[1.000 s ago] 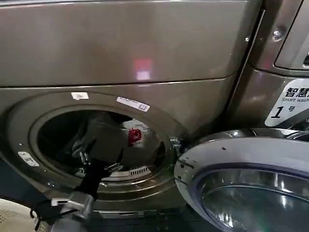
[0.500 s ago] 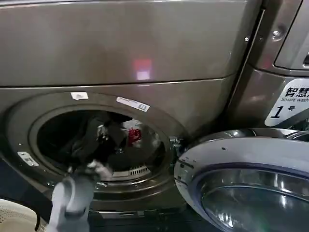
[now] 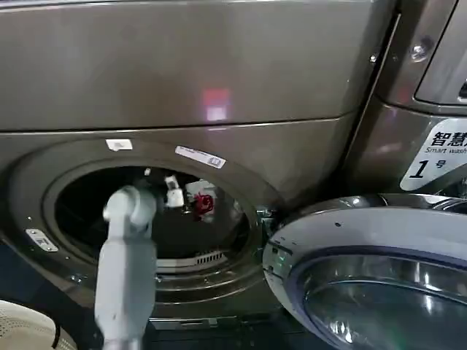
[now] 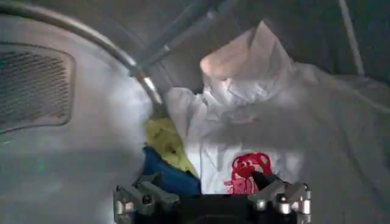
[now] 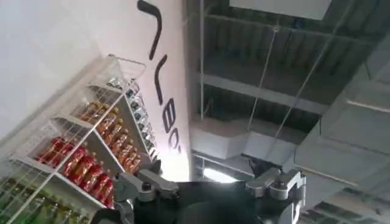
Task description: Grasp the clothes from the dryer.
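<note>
While the left arm reached through the round port of the dryer (image 3: 219, 87), the left gripper (image 4: 210, 198) hung inside the drum with its jaws apart, holding nothing, just before the clothes (image 4: 268, 122). These lay heaped against the drum wall: a pale grey-white garment with a small red patch (image 4: 250, 167) uppermost, a yellow-green piece (image 4: 163, 141) and a dark navy piece (image 4: 169, 176) tucked beside its edge. The glass door (image 3: 372, 270) stood swung open to the right. The right gripper (image 5: 210, 189) was tilted up toward a ceiling and a rack of bottles (image 5: 91, 158), its jaws apart and empty.
</note>
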Robot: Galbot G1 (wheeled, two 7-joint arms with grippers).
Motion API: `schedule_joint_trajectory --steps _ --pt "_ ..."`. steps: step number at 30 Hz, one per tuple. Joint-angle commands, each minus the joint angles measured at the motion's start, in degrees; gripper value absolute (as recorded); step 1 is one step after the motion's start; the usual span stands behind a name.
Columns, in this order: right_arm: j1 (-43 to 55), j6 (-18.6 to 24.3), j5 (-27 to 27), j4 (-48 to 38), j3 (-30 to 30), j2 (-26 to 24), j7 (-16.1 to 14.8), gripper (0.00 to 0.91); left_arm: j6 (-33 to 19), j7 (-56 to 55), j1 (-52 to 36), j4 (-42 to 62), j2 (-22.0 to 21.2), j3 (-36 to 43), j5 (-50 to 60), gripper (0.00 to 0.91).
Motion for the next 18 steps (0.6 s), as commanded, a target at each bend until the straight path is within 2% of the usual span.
schedule_joint_trajectory --steps 1,18 --pt "0.3 0.0 0.0 0.4 -1.0 0.2 -0.1 0.907 -0.3 1.2 -2.9 9.2 0.3 1.8 -0.7 0.907" --pt "1.4 0.0 0.0 1.1 -2.7 0.0 -0.8 0.907 -1.1 1.0 -6.1 16.8 2.0 -4.7 4.9 0.907"
